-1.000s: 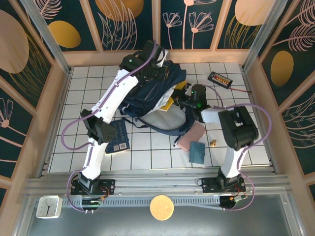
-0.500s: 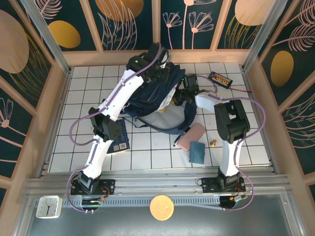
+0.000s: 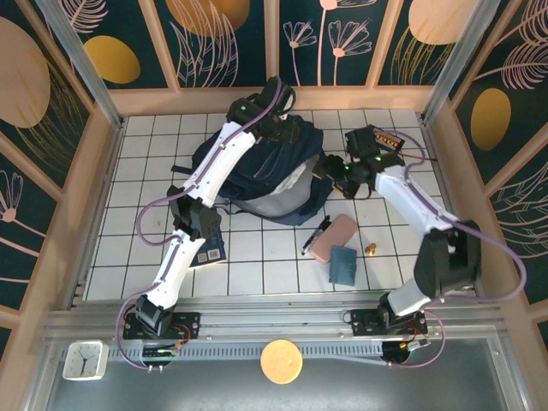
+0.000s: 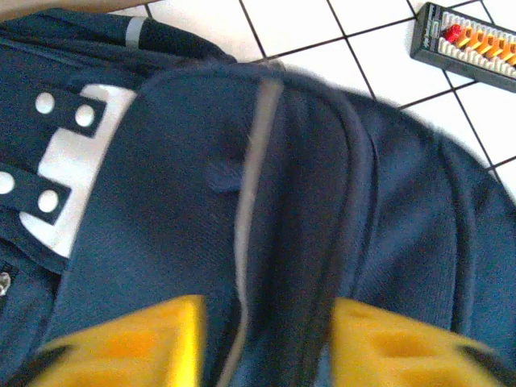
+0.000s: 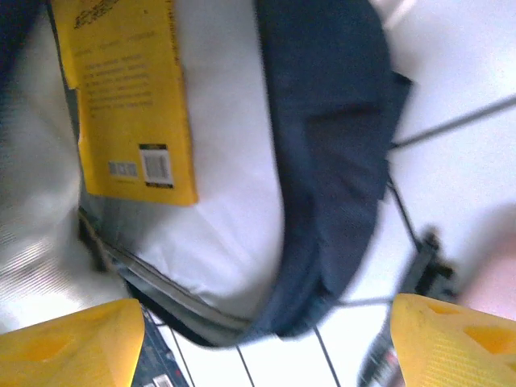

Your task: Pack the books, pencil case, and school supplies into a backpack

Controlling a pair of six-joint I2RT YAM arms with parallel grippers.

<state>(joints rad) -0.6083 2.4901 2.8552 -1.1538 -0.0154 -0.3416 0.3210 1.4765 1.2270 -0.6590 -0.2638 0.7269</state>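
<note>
The navy backpack [image 3: 257, 167] lies on the tiled table with its mouth facing right, white lining showing. My left gripper [image 3: 282, 128] holds its raised flap; in the left wrist view its fingers [image 4: 129, 343] straddle the backpack's [image 4: 266, 201] grey-striped fabric. My right gripper [image 3: 330, 169] is open beside the mouth, holding nothing. The yellow book [image 5: 133, 97] lies inside on the lining, behind the navy rim [image 5: 322, 161]. The navy book [image 3: 208, 244] lies by the left arm. The pink pencil case [image 3: 334, 238], black pen [image 3: 315, 235] and teal item [image 3: 344, 264] lie in front of the backpack.
A black tray with orange pieces [image 3: 385, 139] sits at the back right, partly under the right arm, and also shows [image 4: 472, 44] in the left wrist view. A small brass object [image 3: 372, 249] lies right of the pencil case. Wooden walls enclose the table.
The left gripper kept holding the lifted backpack flap. The right gripper opened, pulled back right out of the backpack mouth, and its arm swung out to the right.
</note>
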